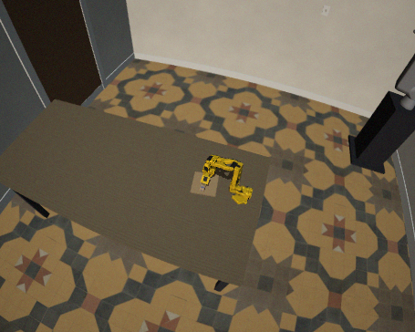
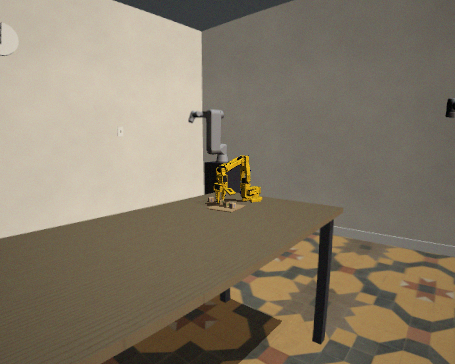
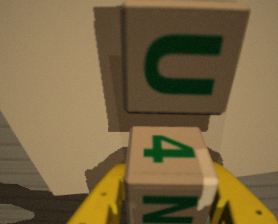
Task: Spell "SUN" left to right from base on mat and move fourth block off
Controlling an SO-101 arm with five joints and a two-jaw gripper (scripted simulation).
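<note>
My gripper (image 1: 203, 185) (image 3: 171, 175) is shut on a wooden block (image 3: 164, 172) that shows a green 4 and, nearer the palm, a green N. The U block (image 3: 180, 60) is just beyond it in the wrist view, its letter turned sideways there. The tan mat (image 1: 211, 192) (image 2: 230, 210) (image 3: 55, 75) lies under the U block and the gripper. In the exterior view, a block (image 2: 232, 205) stands on the mat right of the fingers, and another block (image 2: 211, 200) is left of them near the mat's back edge; their letters are unreadable. The held block's height above the mat is unclear.
The yellow arm's base (image 1: 242, 196) (image 2: 254, 194) stands on the brown table (image 1: 122, 172) (image 2: 134, 254), near its short end. The arm arches over one side of the mat. Another grey arm (image 1: 411, 74) (image 2: 214, 131) stands on a black pedestal away from the table.
</note>
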